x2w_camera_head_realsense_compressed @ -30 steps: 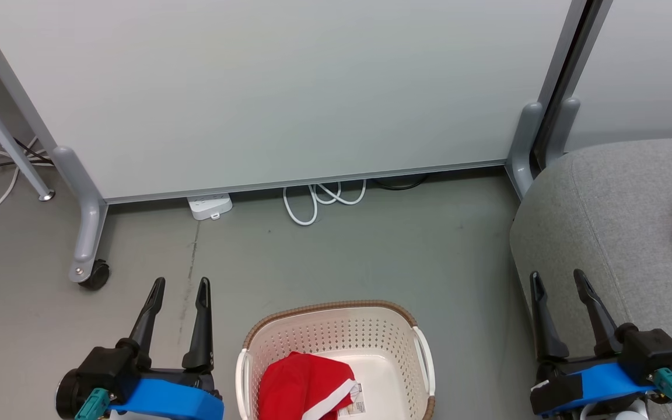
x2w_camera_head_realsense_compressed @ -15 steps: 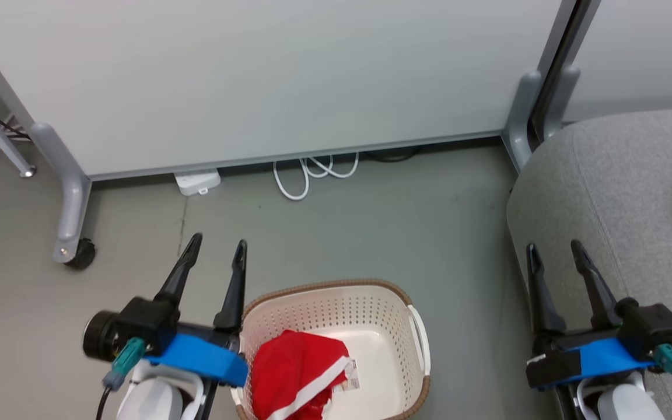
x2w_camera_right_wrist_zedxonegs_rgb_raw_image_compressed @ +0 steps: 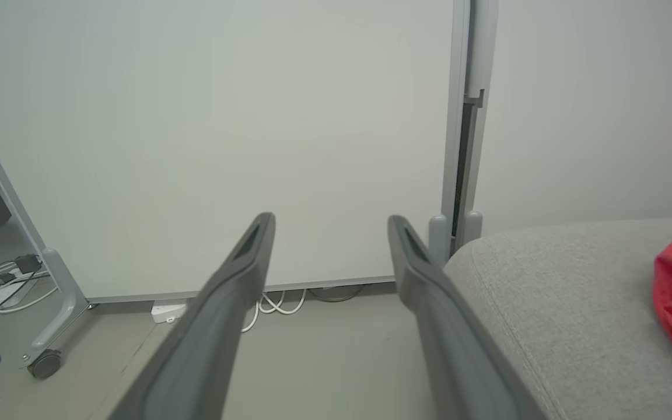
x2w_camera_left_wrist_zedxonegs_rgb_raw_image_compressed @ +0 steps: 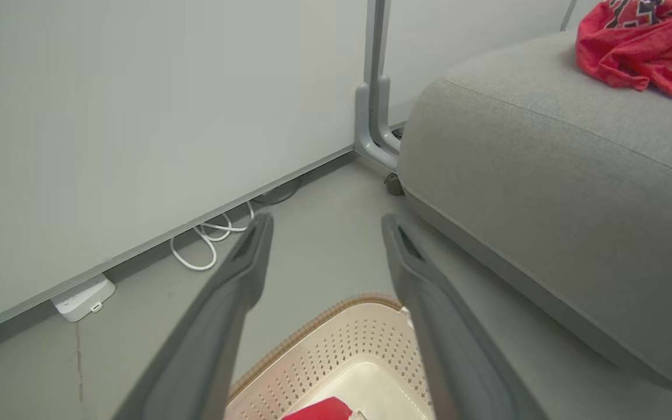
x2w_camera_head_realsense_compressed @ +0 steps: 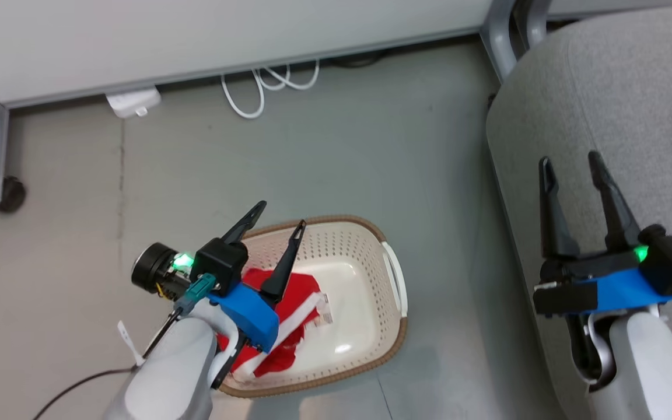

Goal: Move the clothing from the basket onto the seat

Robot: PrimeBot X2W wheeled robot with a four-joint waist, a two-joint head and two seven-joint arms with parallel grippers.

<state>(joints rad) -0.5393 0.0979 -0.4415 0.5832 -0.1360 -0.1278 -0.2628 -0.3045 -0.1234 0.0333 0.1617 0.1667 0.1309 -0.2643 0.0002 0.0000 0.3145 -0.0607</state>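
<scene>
The cream perforated basket (x2w_camera_head_realsense_compressed: 347,220) with a brown rim stands on the grey floor. A red garment with white trim (x2w_camera_head_realsense_compressed: 301,294) lies in its left half, beside a paper label. My left gripper (x2w_camera_head_realsense_compressed: 282,214) hangs open over the basket's left part, above this clothing, with nothing between its fingers. In the left wrist view the left gripper (x2w_camera_left_wrist_zedxonegs_rgb_raw_image_compressed: 325,221) points past the basket (x2w_camera_left_wrist_zedxonegs_rgb_raw_image_compressed: 336,344) toward the floor. My right gripper (x2w_camera_head_realsense_compressed: 568,158) is open over the left edge of the grey seat (x2w_camera_head_realsense_compressed: 604,87). A second red garment (x2w_camera_left_wrist_zedxonegs_rgb_raw_image_compressed: 633,41) with block letters lies on the seat (x2w_camera_left_wrist_zedxonegs_rgb_raw_image_compressed: 546,175).
A white partition panel on grey feet stands behind the basket, with a castor (x2w_camera_head_realsense_compressed: 6,195) at the left. A white power strip (x2w_camera_head_realsense_compressed: 133,102) and a looped white cable (x2w_camera_head_realsense_compressed: 260,87) lie at its base. Open grey floor separates basket and seat.
The head camera has tilted down, so the whole picture has shifted. My left gripper has swung right from beside the basket to over it, above the red garment. Both grippers stay open.
</scene>
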